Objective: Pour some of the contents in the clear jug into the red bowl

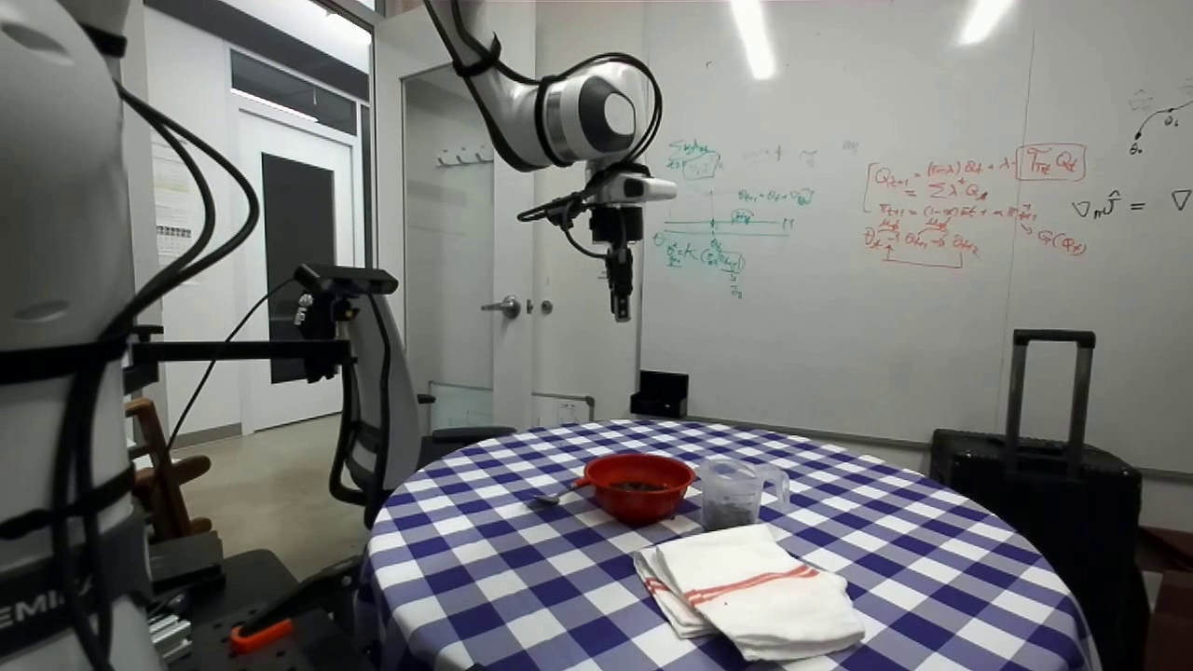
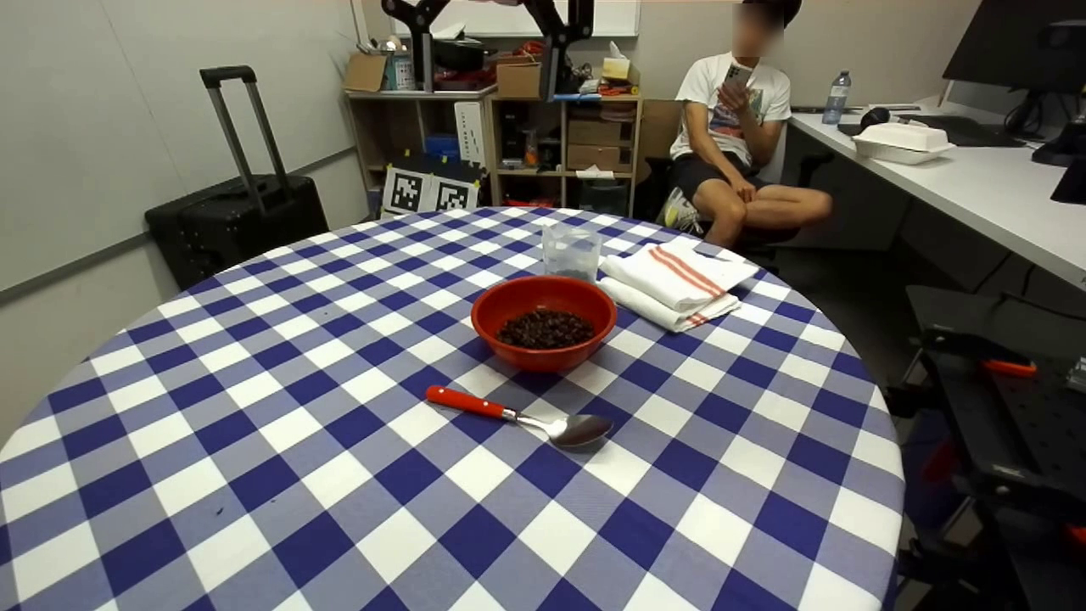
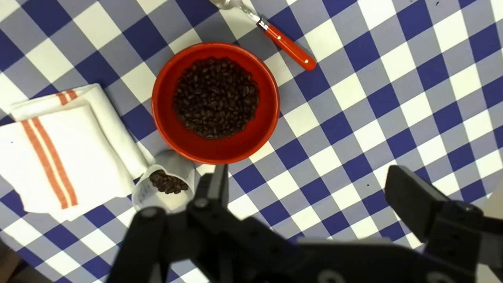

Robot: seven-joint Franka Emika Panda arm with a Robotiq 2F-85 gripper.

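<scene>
The red bowl (image 1: 638,503) stands on the table in both exterior views (image 2: 543,358) and holds many dark beans. It also shows in the wrist view (image 3: 218,152). The clear jug (image 1: 732,494) stands upright close beside the bowl, between it and the white cloth, with its handle turned away from the bowl. It shows in an exterior view (image 2: 570,248) and in the wrist view (image 3: 175,163), with some dark beans at its bottom. My gripper (image 3: 308,177) is open and empty, high above the table (image 1: 620,312). In the wrist view its finger linkage hides part of the jug.
A white folded cloth (image 1: 755,596) with red stripes lies next to the jug. A spoon with a red handle (image 2: 509,414) lies beside the bowl. The round table has a blue checked tablecloth (image 2: 339,475). A person (image 2: 734,119) sits behind the table.
</scene>
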